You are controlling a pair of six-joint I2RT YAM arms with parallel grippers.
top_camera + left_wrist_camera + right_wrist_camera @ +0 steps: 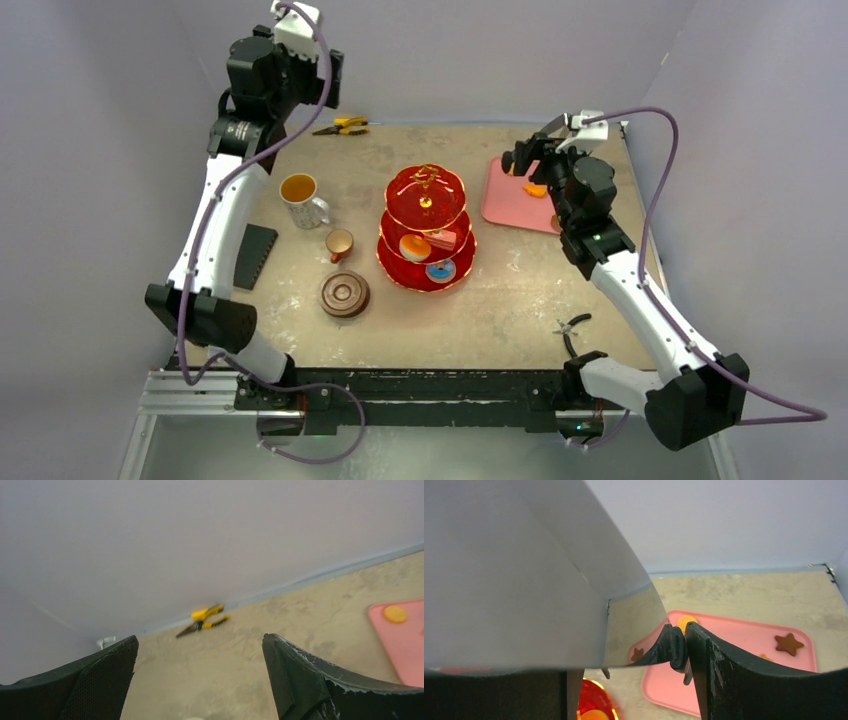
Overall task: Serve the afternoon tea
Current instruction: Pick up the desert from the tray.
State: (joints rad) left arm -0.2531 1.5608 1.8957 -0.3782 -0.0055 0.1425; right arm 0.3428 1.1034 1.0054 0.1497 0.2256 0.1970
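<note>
The red three-tier stand (pixel 425 225) with a gold handle stands mid-table and holds small pastries (pixel 414 247) on its lower tiers. A white mug of amber tea (pixel 300 195) stands to its left, with a small brown cup (pixel 339 243) and a brown saucer (pixel 345 295) nearer me. My left gripper (pixel 325 75) is raised at the back left, open and empty (pixel 200 645). My right gripper (pixel 520 158) hovers over the pink tray's left edge. It is partly open, and a shiny flat metal utensil (pixel 574 580) hides much of the right wrist view.
The pink tray (pixel 505 205) at the back right holds an orange pastry (pixel 684 621) and a brown star (pixel 788 643). Yellow pliers (pixel 340 126) lie by the back wall. A black ridged block (pixel 255 255) lies at the left. A small black tool (pixel 572 328) lies front right.
</note>
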